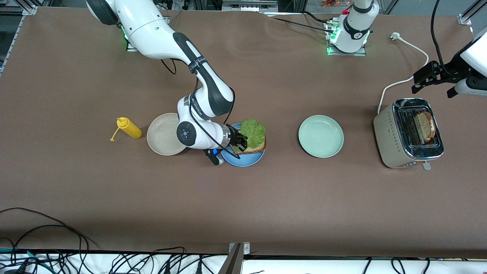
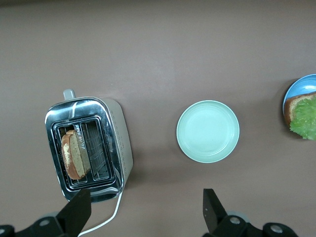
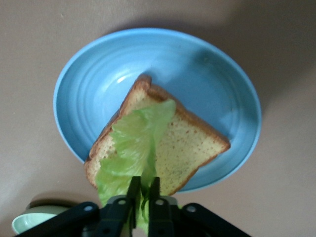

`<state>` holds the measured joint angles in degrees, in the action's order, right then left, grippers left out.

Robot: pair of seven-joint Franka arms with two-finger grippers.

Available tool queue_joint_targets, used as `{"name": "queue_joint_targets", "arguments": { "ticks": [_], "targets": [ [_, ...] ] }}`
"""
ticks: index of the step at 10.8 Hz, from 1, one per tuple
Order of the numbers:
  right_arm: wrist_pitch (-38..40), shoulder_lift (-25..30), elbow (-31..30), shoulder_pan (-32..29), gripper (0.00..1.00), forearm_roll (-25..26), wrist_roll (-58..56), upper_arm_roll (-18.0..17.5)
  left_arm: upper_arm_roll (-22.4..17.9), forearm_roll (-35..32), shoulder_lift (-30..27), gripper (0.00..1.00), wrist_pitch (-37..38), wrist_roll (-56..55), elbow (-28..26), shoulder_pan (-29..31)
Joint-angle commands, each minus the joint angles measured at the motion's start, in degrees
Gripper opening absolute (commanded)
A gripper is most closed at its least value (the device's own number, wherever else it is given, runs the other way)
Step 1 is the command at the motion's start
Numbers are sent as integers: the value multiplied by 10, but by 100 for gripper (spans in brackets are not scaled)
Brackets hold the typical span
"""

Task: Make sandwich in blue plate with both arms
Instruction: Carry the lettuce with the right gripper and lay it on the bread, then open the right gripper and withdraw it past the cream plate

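Right hand (image 3: 144, 183) pinches lettuce (image 3: 132, 148) over bread (image 3: 190, 148) in blue plate (image 3: 84, 94). Left hand (image 2: 145, 210) wide open, empty, above toaster (image 2: 89, 145).

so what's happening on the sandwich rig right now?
The right gripper is shut on the lettuce leaf, laying it on a bread slice in the blue plate. The left gripper hangs open over the table by the toaster, where the second slice sits. The green plate and beige plate hold nothing.
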<state>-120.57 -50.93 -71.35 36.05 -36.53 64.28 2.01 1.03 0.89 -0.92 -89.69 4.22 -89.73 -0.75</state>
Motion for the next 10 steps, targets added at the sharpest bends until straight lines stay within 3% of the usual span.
{"name": "queue_joint_targets", "arguments": {
  "ticks": [1, 6, 10],
  "targets": [
    [-4, 6, -3, 6, 100, 93, 2, 7, -2, 15, 7, 100, 11, 10, 16, 1],
    [30, 44, -1, 4, 100, 205, -2, 14, -2, 16, 7, 100, 12, 10, 17, 4],
    [67, 79, 0, 2, 100, 254, -8, 30, -2, 15, 7, 100, 12, 11, 16, 6]
  ]
}}
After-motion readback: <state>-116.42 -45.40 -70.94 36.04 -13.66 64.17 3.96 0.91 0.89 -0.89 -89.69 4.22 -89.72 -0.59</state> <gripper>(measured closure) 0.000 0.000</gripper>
